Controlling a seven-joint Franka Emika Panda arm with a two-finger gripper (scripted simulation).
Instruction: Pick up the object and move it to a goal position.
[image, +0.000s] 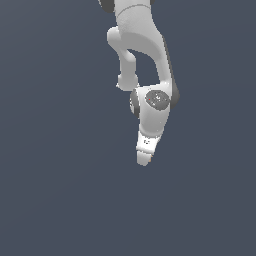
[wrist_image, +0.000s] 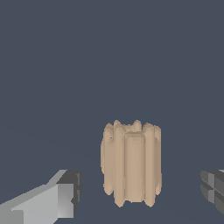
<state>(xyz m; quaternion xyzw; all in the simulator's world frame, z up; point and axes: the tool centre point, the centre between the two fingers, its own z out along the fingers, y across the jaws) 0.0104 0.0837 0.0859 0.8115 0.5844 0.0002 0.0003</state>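
Observation:
The object (wrist_image: 131, 166) is a small tan, wood-coloured block with vertical ridges, standing upright on the dark surface in the wrist view. My gripper (wrist_image: 142, 192) is open around it. One light grey finger (wrist_image: 65, 199) and one dark padded finger (wrist_image: 213, 190) flank it, each with a gap to the block. In the exterior view the white gripper (image: 143, 161) points down at the surface, and the object is hidden there.
A uniform dark blue-grey surface (image: 60, 200) lies under everything. The arm's white links (image: 142, 45) rise from the gripper toward the top of the exterior view.

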